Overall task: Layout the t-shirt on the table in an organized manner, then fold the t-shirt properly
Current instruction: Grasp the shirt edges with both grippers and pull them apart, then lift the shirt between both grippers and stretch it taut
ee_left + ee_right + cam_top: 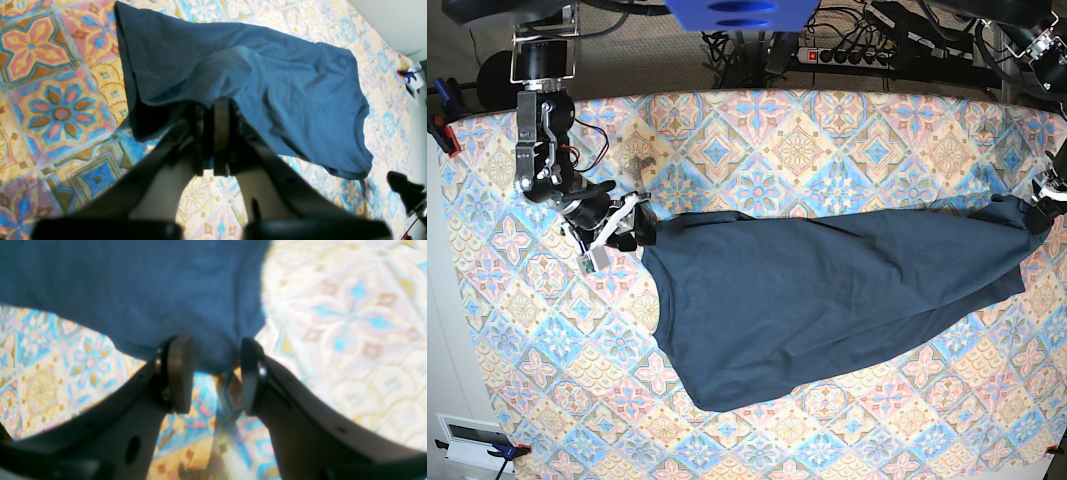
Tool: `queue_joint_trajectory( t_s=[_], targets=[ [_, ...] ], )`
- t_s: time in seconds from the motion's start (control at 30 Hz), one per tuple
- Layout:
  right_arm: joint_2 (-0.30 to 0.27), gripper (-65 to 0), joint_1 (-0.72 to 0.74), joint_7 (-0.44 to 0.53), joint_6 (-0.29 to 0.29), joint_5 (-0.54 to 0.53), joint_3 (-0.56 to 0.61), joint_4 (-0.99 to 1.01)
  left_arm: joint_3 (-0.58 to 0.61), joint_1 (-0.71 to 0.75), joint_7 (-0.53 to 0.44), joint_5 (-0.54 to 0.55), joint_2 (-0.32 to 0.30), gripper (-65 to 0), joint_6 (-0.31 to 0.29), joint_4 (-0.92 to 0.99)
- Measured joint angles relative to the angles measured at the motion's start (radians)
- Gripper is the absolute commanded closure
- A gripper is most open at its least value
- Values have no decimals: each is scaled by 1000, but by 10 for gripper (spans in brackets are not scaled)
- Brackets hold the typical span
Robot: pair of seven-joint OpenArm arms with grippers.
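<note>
The dark navy t-shirt (827, 290) lies stretched across the table (827, 150) from left to right, its lower part sagging toward the front. My left gripper (1039, 212) is at the table's right side, shut on the bunched end of the t-shirt (283, 83), which drapes over its closed fingers (220, 126). At the shirt's left end my right gripper (632, 230) stands open. In the right wrist view its fingertips (180, 370) straddle the hem of the t-shirt (133, 283), and the gripper (215, 348) is not closed on it.
A power strip (857, 55) and cables lie behind the table's far edge. Red clamps (447, 135) hold the patterned cloth at the left edge. The right arm's mount (542, 60) stands at the back left. A white box (472, 435) sits near the front left corner.
</note>
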State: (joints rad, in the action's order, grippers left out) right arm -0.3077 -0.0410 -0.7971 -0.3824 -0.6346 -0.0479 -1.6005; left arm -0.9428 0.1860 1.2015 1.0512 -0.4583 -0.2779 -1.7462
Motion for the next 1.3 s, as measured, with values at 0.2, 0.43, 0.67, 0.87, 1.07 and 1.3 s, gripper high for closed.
queue_joint_trajectory(
  t_s=[0.2, 0.43, 0.67, 0.87, 1.07, 1.3],
  targets=[
    [0, -251, -13, -3, 0, 2, 3, 50, 0, 1, 1, 0, 7, -17, 0, 0],
    [2, -259, -11, 13, -2, -3, 5, 140, 0, 0, 3, 1, 7, -16, 0, 0],
    [22, -259, -4, 28, -5, -16, 0, 164, 0, 0, 3, 1, 7, -16, 0, 0],
    [33, -259, 25, 18, -5, -10, 41, 170, 0, 0, 3, 1, 7, -16, 0, 0],
    [45, -257, 116, 32, -7, -16, 113, 211, 0, 0, 4, 0, 7, -16, 0, 0],
    [37, -191, 113, 42, -11, -24, 113, 273, 0, 1, 4, 0, 7, -16, 0, -1]
  ],
)
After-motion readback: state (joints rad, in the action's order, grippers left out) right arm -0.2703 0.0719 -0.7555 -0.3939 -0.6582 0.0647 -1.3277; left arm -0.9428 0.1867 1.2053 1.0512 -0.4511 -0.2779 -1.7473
